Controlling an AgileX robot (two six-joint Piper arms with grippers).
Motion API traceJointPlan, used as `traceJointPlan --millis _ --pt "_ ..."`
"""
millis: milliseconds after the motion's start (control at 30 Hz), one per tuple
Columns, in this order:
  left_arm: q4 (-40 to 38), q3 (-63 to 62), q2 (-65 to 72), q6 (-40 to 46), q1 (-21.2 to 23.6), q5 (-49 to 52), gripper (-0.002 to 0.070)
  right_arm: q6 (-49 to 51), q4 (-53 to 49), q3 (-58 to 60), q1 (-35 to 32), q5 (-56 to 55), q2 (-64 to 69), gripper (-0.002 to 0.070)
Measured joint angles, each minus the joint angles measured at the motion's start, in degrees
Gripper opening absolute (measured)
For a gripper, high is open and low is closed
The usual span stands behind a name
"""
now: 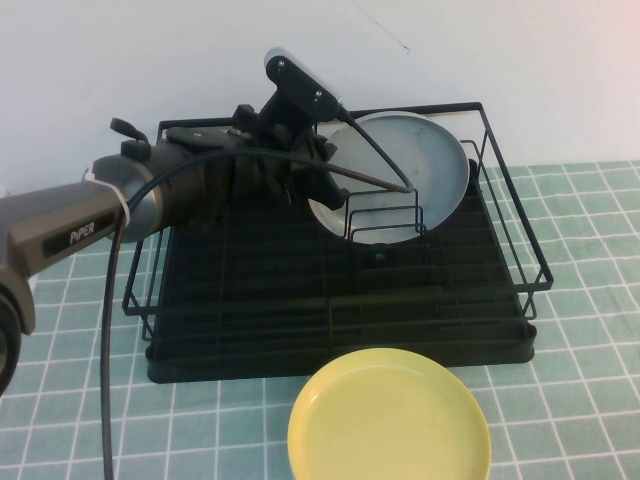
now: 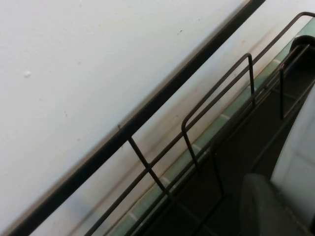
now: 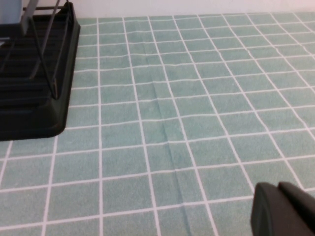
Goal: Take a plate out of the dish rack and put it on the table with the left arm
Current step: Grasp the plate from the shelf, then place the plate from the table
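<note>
The pale grey plate point(image 1: 410, 165) stands upright among the dividers at the back of the black wire dish rack point(image 1: 340, 300). My left arm reaches in from the left, and my left gripper point(image 1: 322, 175) is at the plate's left rim, shut on it. In the left wrist view one dark finger point(image 2: 261, 206) lies against the pale plate point(image 2: 298, 167), with the rack's wires point(image 2: 216, 101) behind. My right gripper point(image 3: 283, 211) is shut and empty, low over the table point(image 3: 172, 98), to the right of the rack's corner point(image 3: 29, 98). It does not show in the high view.
A yellow plate point(image 1: 390, 420) lies on the mint-green tiled table point(image 1: 580, 300) just in front of the rack. A white wall stands close behind the rack. The rack's raised wire frame surrounds the grey plate on its back and right sides.
</note>
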Motion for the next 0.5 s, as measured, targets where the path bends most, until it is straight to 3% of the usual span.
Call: traceJointPlan --millis 500 --pt "0.2 0.0 -10.4 -0.1 0.0 -0.1 0.0027 0.0 0.0 0.0 0.0 0.0 0.0 -0.0002"
